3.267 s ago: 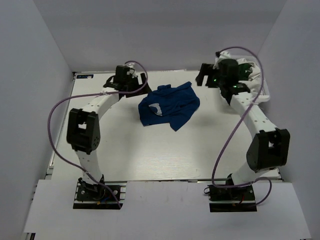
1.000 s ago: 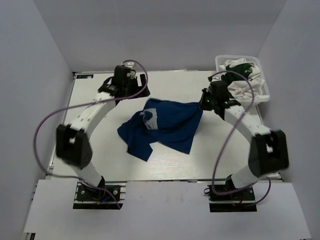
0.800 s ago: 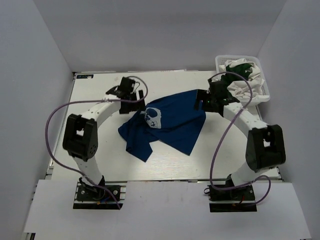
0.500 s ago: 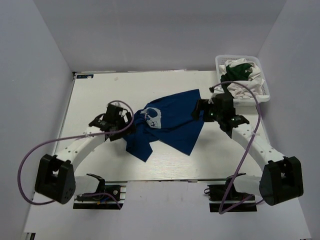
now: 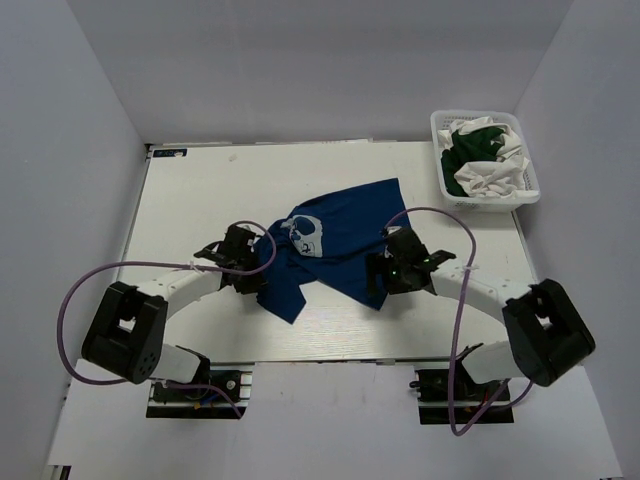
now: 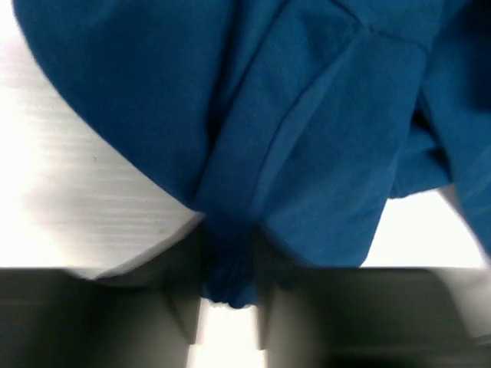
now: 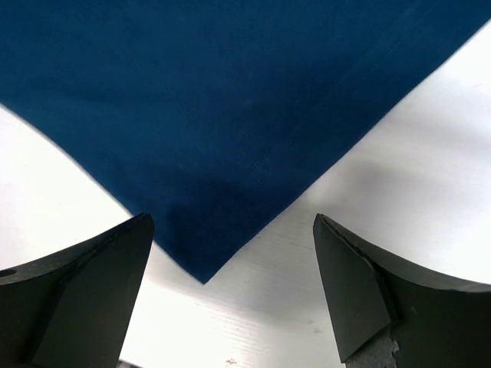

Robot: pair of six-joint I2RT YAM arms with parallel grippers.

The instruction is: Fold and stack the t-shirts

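Observation:
The royal blue t-shirt (image 5: 340,235) with a white print lies spread and crumpled mid-table. My left gripper (image 5: 250,272) sits low at its near-left part. In the left wrist view a bunched fold of the blue t-shirt (image 6: 307,153) fills the narrow gap of the left gripper (image 6: 230,295), which is shut on it. My right gripper (image 5: 380,272) hovers at the shirt's near-right corner. It stands open (image 7: 232,222), with the corner of the blue t-shirt (image 7: 230,100) pointing between its fingers and touching neither. A dark green t-shirt (image 5: 468,140) and white t-shirts (image 5: 487,180) lie crumpled in the basket.
The white mesh basket (image 5: 478,114) stands at the table's far right corner. White walls close in the table on the left, back and right. Purple cables loop from both arms over the table's near half.
Both arms swung from the far side to the shirt's near edge. The right gripper let go of the shirt and opened. The left gripper narrowed onto a fold. The shirt spread out.

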